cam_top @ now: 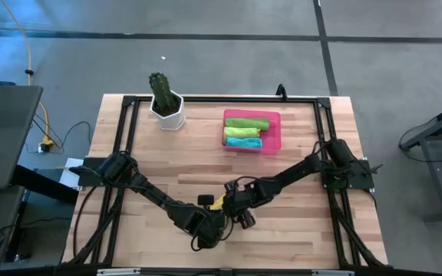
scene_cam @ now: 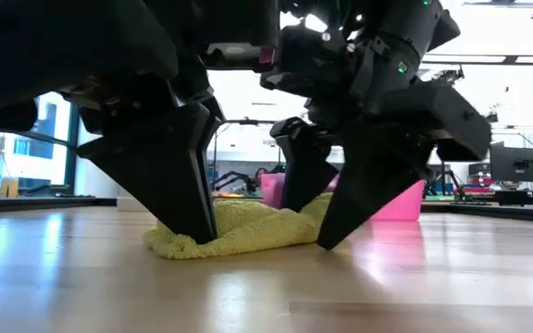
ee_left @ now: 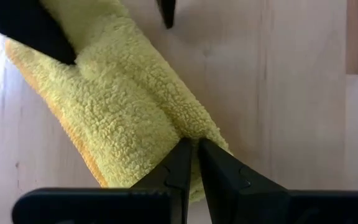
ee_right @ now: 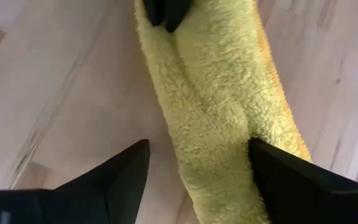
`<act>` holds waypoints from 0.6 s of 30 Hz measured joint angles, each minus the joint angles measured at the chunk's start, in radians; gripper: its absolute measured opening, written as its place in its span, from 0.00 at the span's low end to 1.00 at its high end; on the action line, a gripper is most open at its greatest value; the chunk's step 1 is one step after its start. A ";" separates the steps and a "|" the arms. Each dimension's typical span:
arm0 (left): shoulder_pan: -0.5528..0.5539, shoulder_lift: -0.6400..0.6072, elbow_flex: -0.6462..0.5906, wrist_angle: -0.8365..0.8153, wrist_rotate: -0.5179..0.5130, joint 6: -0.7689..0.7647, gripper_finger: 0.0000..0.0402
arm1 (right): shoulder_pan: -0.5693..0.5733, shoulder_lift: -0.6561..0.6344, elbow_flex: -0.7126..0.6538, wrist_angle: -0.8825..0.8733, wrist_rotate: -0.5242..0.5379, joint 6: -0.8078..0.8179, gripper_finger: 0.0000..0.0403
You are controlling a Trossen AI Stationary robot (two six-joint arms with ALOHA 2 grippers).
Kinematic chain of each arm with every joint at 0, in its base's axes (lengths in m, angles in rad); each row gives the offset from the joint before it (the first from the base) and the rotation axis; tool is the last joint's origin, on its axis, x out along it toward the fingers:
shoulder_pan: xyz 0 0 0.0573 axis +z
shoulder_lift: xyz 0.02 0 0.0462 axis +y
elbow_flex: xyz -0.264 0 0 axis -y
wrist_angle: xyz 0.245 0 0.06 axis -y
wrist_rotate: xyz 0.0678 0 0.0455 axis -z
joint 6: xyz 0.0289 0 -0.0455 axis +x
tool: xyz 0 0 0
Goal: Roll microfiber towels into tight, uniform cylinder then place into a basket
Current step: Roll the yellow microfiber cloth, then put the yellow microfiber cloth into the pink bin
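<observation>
Left gripper [ee_left: 194, 163] pinched shut on one end of yellow towel [ee_left: 126, 106], right gripper [ee_right: 197, 163] jaws wide astride the other end, table [cam_top: 298, 222] beneath, three rolls in basket [cam_top: 273, 136].

No words, labels, brand names, numbers or signs can be read in any of the four views.
</observation>
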 joint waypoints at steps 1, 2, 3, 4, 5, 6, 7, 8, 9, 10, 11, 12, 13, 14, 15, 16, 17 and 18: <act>-0.001 -0.003 0.000 -0.001 0.005 0.000 0.08 | -0.005 0.001 0.000 0.003 -0.005 0.003 0.66; -0.001 -0.008 -0.001 -0.002 0.006 0.000 0.08 | -0.009 0.005 0.000 0.003 -0.005 0.003 0.65; -0.001 -0.015 -0.002 -0.006 0.011 0.001 0.08 | -0.013 0.007 0.001 0.006 -0.007 0.005 0.64; -0.001 -0.023 -0.004 -0.011 0.020 0.005 0.08 | -0.016 0.008 0.001 0.007 -0.007 0.010 0.63; -0.002 -0.033 -0.005 -0.014 0.031 0.010 0.08 | -0.019 0.014 0.002 0.010 -0.007 0.019 0.61; -0.003 -0.042 -0.006 -0.015 0.038 0.018 0.08 | -0.022 0.019 0.003 0.010 -0.009 0.028 0.59; -0.006 -0.053 -0.005 -0.012 0.048 0.020 0.08 | -0.026 0.022 0.003 0.007 -0.010 0.032 0.57; -0.010 -0.064 -0.005 -0.012 0.057 0.020 0.08 | -0.028 0.030 0.003 0.007 -0.011 0.035 0.54; -0.012 -0.074 -0.004 -0.010 0.064 0.022 0.08 | -0.029 0.035 0.003 0.008 -0.007 0.041 0.51; -0.014 -0.079 -0.003 -0.004 0.073 0.025 0.08 | -0.029 0.041 0.003 0.008 -0.002 0.048 0.48; -0.017 -0.081 -0.002 -0.001 0.078 0.028 0.08 | -0.030 0.046 0.003 0.008 0.001 0.052 0.44; -0.019 -0.081 -0.002 -0.004 0.081 0.028 0.08 | -0.030 0.051 0.004 0.008 0.003 0.053 0.40; -0.022 -0.081 -0.002 -0.008 0.086 0.028 0.08 | -0.031 0.052 0.004 0.009 0.005 0.053 0.36; -0.021 -0.082 -0.002 -0.009 0.090 0.028 0.08 | -0.031 0.054 0.004 0.009 0.008 0.052 0.33; -0.022 -0.084 -0.002 -0.008 0.095 0.027 0.08 | -0.031 0.055 0.004 0.010 0.010 0.052 0.29; -0.024 -0.087 -0.002 -0.008 0.100 0.020 0.08 | -0.032 0.055 0.004 0.009 0.011 0.052 0.25; -0.027 -0.087 -0.002 -0.011 0.103 0.014 0.08 | -0.033 0.055 0.004 0.009 0.009 0.052 0.21; -0.030 -0.087 -0.002 -0.017 0.108 0.008 0.08 | -0.033 0.055 0.004 0.009 0.004 0.052 0.17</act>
